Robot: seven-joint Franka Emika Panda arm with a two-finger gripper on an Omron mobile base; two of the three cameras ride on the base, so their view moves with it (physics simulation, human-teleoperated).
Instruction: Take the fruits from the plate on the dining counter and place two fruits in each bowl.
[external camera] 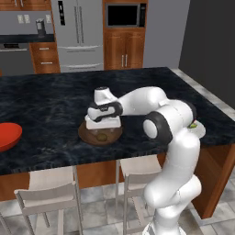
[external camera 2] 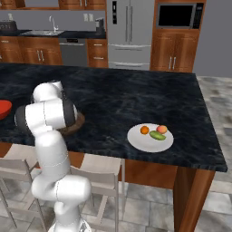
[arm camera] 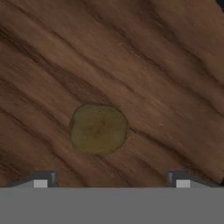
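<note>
Gripper [arm camera: 109, 183] hangs low over wooden bowl [external camera: 87, 134]; fingers spread wide, nothing held; olive-brown fruit [arm camera: 99, 129] lies loose on bowl floor between fingertips; orange ball [external camera 2: 144, 130], red-orange fruit [external camera 2: 161, 129], green oblong fruit [external camera 2: 157, 135] on white plate [external camera 2: 140, 142]; red bowl [external camera: 8, 135] well apart on dining counter [external camera: 50, 105].

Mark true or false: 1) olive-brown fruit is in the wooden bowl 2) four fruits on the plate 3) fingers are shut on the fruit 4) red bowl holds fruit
1) True: the olive-brown fruit lies in the wooden bowl.
2) False: the plate holds three, the orange ball, the red-orange fruit and the green oblong fruit.
3) False: the gripper hangs above the fruit, fingers spread wide.
4) False: the visible part of the red bowl is empty.
</note>
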